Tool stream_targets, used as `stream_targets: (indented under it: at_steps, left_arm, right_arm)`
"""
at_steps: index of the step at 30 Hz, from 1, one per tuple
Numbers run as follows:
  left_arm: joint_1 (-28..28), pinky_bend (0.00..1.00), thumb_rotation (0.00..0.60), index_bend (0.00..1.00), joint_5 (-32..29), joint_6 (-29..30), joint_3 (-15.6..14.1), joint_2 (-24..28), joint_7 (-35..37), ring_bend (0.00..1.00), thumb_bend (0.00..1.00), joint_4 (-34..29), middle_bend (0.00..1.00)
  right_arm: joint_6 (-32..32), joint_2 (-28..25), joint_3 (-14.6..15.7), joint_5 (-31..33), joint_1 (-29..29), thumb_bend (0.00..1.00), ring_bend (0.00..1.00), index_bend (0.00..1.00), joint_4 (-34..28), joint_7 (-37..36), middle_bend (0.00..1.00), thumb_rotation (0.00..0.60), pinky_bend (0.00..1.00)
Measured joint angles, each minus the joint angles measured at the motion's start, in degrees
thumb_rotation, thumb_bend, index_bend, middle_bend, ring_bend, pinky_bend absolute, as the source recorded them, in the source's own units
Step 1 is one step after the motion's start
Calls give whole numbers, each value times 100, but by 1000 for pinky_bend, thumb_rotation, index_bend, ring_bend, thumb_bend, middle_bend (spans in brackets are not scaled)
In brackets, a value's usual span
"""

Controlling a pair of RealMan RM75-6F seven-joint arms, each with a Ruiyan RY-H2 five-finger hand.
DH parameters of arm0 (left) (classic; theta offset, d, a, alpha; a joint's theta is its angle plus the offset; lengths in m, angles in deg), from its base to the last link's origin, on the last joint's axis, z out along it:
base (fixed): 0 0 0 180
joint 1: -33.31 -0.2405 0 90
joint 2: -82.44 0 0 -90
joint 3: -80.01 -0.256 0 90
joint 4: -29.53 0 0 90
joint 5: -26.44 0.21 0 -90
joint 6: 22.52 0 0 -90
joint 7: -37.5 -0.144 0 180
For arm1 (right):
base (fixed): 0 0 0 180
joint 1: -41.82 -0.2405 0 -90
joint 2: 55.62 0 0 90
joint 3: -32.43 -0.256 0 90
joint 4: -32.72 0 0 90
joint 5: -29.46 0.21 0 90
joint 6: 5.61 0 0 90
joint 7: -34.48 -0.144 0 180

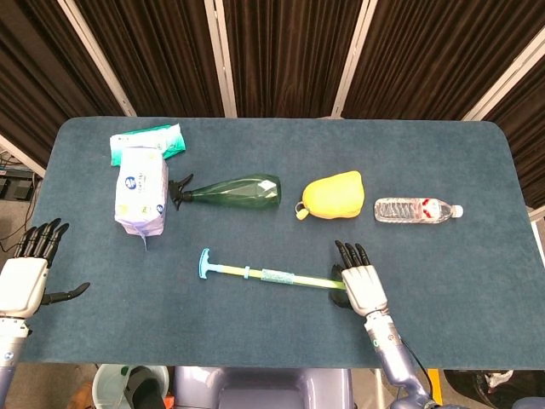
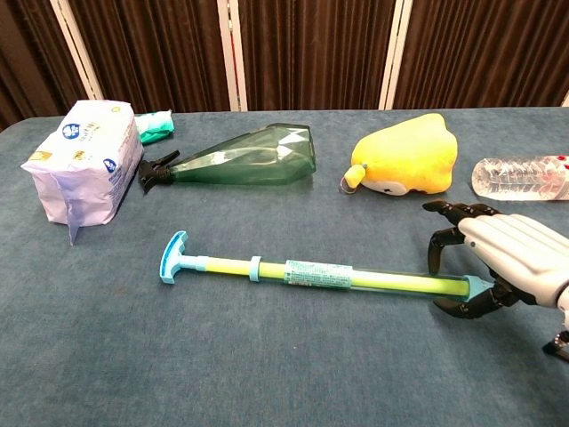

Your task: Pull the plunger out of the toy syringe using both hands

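Lying mid-counter (image 1: 443, 153) in the head view, the toy syringe (image 1: 272, 275) has the right hand (image 1: 362, 285) over its tip; the left hand (image 1: 24, 277) hovers spread, empty. Chest view: right fingers (image 2: 444, 240) arch around that tip, grip uncertain.

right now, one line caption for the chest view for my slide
Right hand poised open over the nozzle end of the toy syringe lying on the blue table, not yet gripping.

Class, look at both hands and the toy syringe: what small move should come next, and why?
Probably close the right hand around the nozzle end of the syringe: its fingers arch over that tip without clearly gripping. The left hand waits open, over the table's edge, far from the handle.
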Motion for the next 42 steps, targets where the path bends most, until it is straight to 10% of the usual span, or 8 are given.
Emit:
stream_targets:
  at_steps: [10, 21, 42]
  left_arm:
    - [8, 0, 600, 15, 0, -36, -17, -19, -80, 0, 122, 7, 23]
    - [315, 0, 600, 334, 153, -189, 100, -837, 412, 0, 293, 749, 87]
    - [1899, 0, 600, 332, 309, -1475, 498, -3284, 1499, 0, 103, 2493, 91]
  right_arm:
    - [72, 50, 32, 61, -35, 376, 0, 584, 111, -93, 25, 600, 0]
    - [91, 40, 59, 34, -74, 388, 0, 613, 87, -261, 38, 600, 0]
    - [-42, -141, 3, 17, -94, 388, 0, 612, -174, -363, 40, 600, 0]
